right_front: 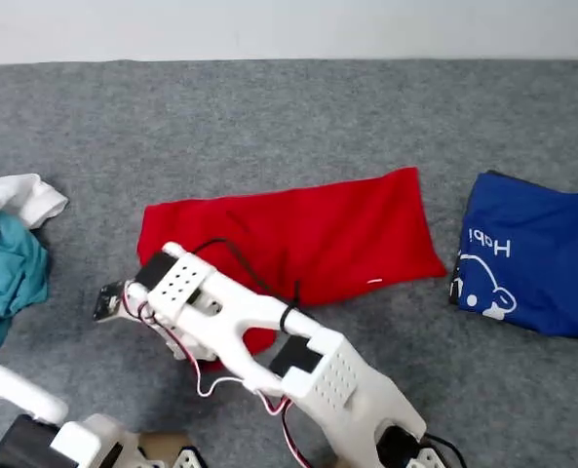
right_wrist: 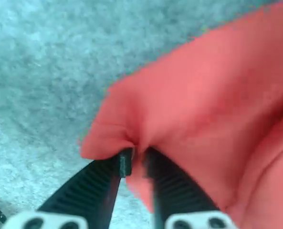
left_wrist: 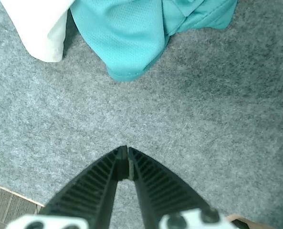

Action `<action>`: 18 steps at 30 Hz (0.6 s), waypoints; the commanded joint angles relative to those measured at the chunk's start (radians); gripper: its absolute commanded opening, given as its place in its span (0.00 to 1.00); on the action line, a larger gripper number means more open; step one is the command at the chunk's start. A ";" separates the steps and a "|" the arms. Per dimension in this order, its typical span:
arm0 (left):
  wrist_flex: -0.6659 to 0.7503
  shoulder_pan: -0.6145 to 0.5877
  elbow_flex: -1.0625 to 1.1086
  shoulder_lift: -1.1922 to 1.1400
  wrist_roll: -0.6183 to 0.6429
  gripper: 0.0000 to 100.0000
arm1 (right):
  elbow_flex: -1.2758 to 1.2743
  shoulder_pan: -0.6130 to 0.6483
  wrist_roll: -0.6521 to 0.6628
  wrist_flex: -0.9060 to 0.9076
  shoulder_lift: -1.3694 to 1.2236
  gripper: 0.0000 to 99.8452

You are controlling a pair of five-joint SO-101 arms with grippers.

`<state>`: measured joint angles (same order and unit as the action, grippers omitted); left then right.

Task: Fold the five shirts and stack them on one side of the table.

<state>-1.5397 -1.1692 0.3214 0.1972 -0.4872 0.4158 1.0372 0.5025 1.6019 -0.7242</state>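
White shirt and teal shirt lie heaped at the bench's left edge. Left fingers are closed and empty, just short of them. Right fingers pinch the red shirt's near-left corner. Its long axis runs rightward toward the folded blue shirt.

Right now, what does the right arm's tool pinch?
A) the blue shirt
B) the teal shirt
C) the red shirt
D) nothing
C: in the right wrist view the right tool is closed on a fold at the edge of the red shirt.
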 commanded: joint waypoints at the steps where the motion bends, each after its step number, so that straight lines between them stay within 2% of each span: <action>1: 0.011 -0.006 -0.030 0.046 -0.008 0.01 | 0.049 -0.027 0.002 -0.004 0.002 0.01; 6: 0.011 -0.005 -0.030 0.046 -0.008 0.01 | 0.084 -0.045 0.002 0.050 0.004 0.01; 11: 0.012 -0.002 -0.030 0.044 -0.008 0.01 | 0.262 -0.045 0.005 0.185 0.004 0.01; 18: 0.014 0.000 -0.030 0.041 -0.008 0.01 | 0.471 -0.131 0.071 0.193 -0.007 0.01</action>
<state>-1.5397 -1.1692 0.3214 0.1972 -0.4872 0.7841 0.9590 0.5455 1.7553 -0.7304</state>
